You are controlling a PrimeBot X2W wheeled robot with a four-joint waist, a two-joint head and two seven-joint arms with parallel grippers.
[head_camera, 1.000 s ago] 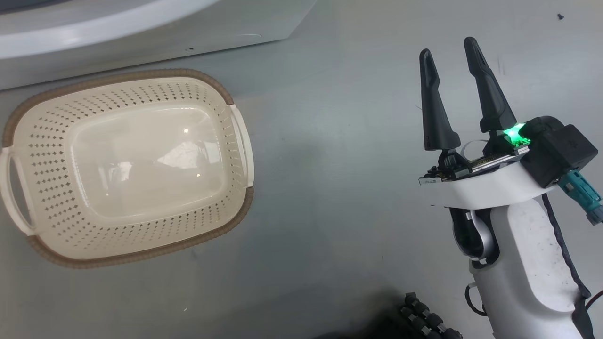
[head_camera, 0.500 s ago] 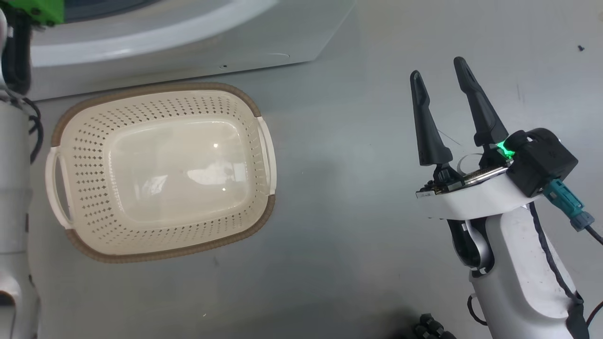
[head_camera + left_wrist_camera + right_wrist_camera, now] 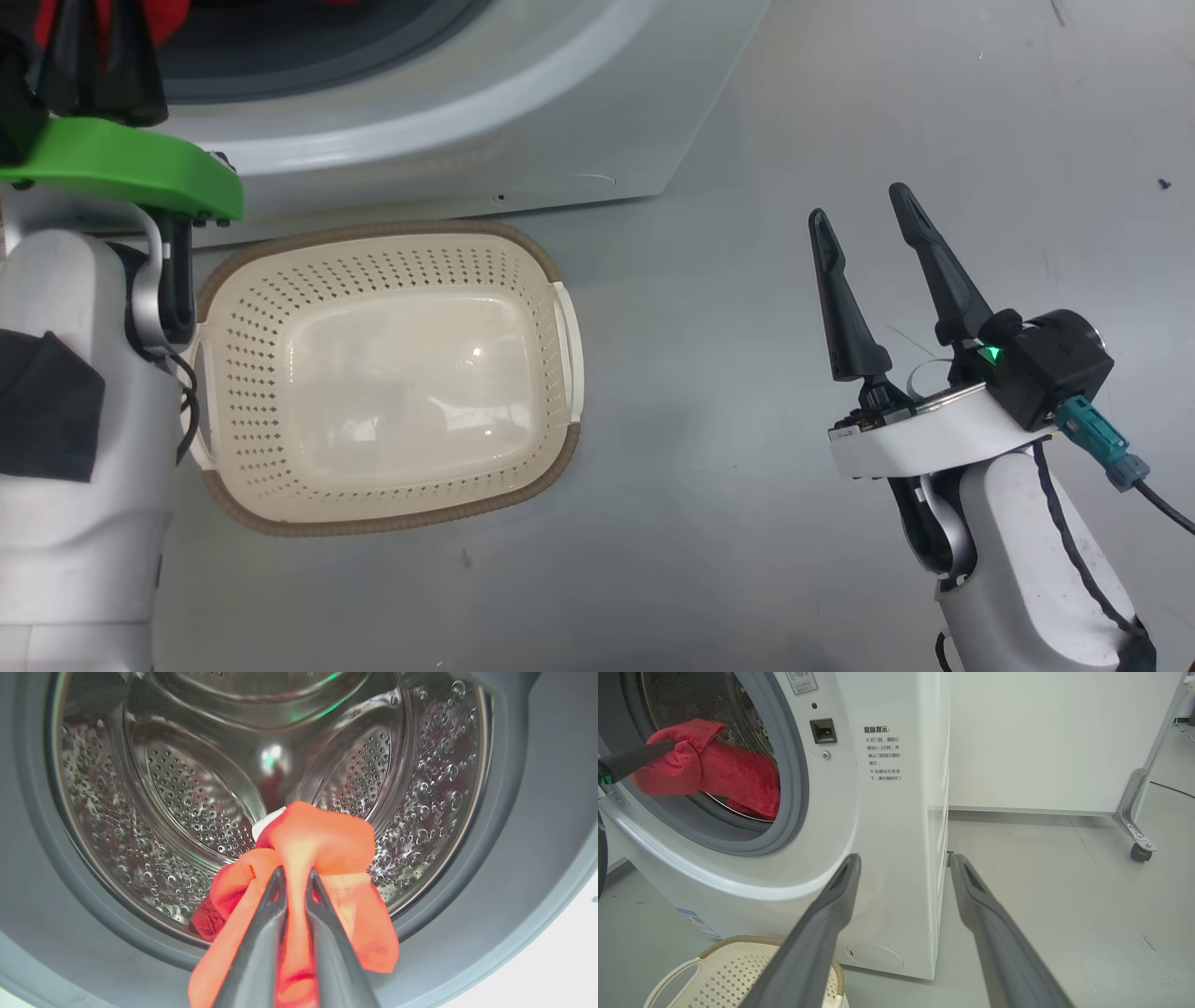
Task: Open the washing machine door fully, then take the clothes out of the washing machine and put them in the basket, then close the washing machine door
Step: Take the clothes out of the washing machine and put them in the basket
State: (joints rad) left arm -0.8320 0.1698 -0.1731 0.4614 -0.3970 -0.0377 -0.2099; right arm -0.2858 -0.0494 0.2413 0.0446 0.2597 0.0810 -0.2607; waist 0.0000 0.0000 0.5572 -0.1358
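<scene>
Your left claw (image 3: 294,873) is clamped on the clothes (image 3: 327,835) at the mouth of the washing machine (image 3: 887,835), with its fingers pointing into the drum. The basket (image 3: 373,230) sits on the floor below, close under that arm. Your right claw (image 3: 857,203) hangs well off to the side, fingers apart, holding nothing.

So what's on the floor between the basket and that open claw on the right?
Nothing. In the head view the grey floor between the basket and the right gripper is bare.
</scene>
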